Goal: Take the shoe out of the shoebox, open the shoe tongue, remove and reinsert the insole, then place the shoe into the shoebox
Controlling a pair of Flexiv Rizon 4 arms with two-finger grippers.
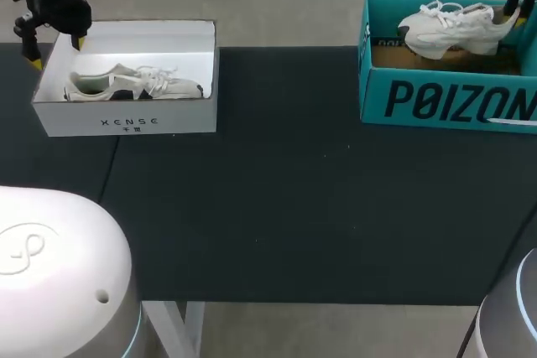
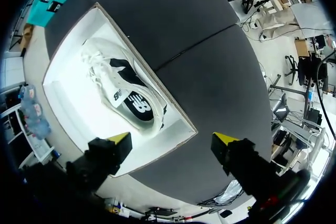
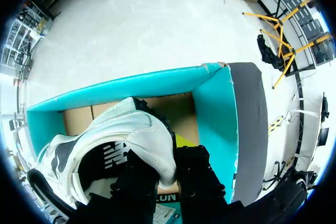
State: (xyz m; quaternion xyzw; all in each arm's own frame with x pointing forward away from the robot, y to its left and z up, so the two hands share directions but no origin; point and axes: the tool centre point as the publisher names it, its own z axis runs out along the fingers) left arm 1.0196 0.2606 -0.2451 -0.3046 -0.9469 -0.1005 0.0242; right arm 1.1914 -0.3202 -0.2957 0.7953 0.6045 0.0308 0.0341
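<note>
A white sneaker [image 1: 449, 27] with black side marks sits in the teal shoebox [image 1: 436, 98] at the far right, toe to the left and heel raised near the box's right end. My right gripper [image 1: 510, 12] is shut on the sneaker's heel. In the right wrist view the heel collar [image 3: 157, 150] is pinched between the fingers of that gripper [image 3: 170, 153], above the teal shoebox's [image 3: 212, 103] cardboard floor. My left gripper [image 1: 55, 52] hangs open over the left end of a white shoebox [image 1: 126, 119], holding nothing.
The white shoebox [image 2: 68, 108] holds a second pale sneaker [image 2: 126, 95] lying on its side, ahead of my left gripper [image 2: 173, 140]. Dark table mat [image 1: 294, 190] stretches between the two boxes. Parts of both arms fill the near corners.
</note>
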